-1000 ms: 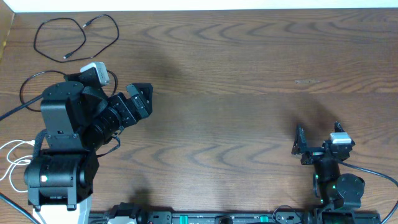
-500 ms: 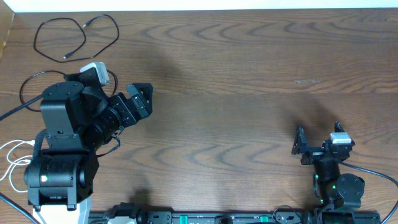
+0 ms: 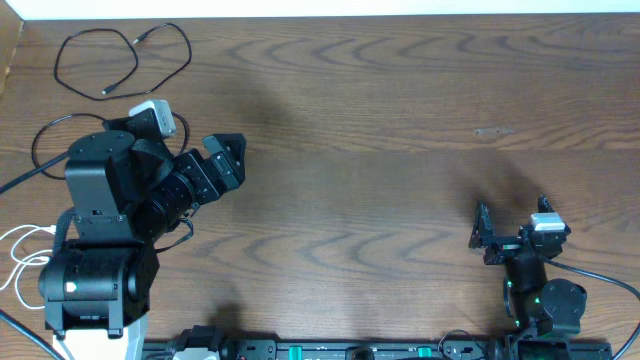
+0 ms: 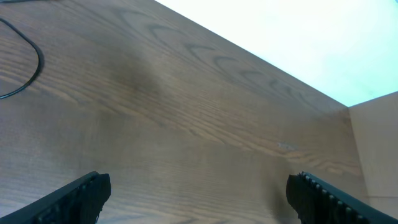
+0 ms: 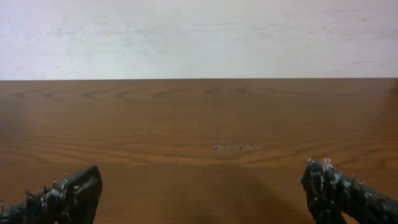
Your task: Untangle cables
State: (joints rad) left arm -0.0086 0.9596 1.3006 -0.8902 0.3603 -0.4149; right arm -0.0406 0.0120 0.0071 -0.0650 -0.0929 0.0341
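Both pincers stand wide open and empty over the tabletop (image 3: 400, 120). A thin black cable (image 3: 120, 58) lies in a loose loop ahead and to the left of the left pincer (image 3: 232, 160), a white cable (image 3: 18, 262) lies well behind it, and nothing lies near the right pincer (image 3: 480, 237). The cords look light, limp and slippery, probably best pinched on a free run near one end.

Light is even and soft across the counter (image 3: 400, 120); we see only faint, diffuse shadow patches and no hard glare. In the left wrist view the wall (image 4: 298, 37) washes out pale. In both wrist views the jaws blur slightly at the lower corners.
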